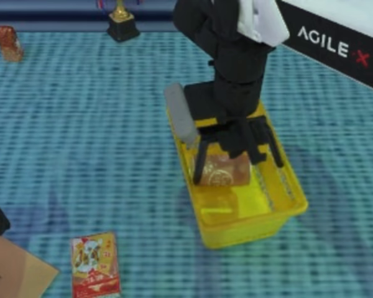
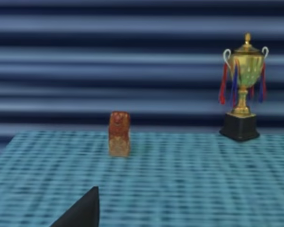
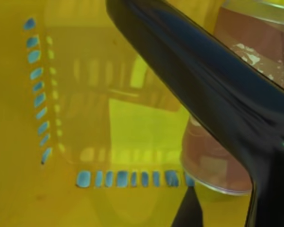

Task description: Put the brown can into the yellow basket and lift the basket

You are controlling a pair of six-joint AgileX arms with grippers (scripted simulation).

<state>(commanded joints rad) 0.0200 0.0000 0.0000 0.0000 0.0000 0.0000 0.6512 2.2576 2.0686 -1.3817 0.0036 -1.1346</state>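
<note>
Blue-checked tabletop, striped blue wall behind

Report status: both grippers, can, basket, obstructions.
Right gripper inside the bright yellow plastic basket, fingers around the tan-brown drink can. Left arm parked at table's left edge. Nothing blocking.

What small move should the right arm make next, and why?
Probably retreat upward with the right gripper open: the brown can is already inside the yellow basket, low between its walls, no longer clamped. The left arm sits parked at the table's left edge.
</note>
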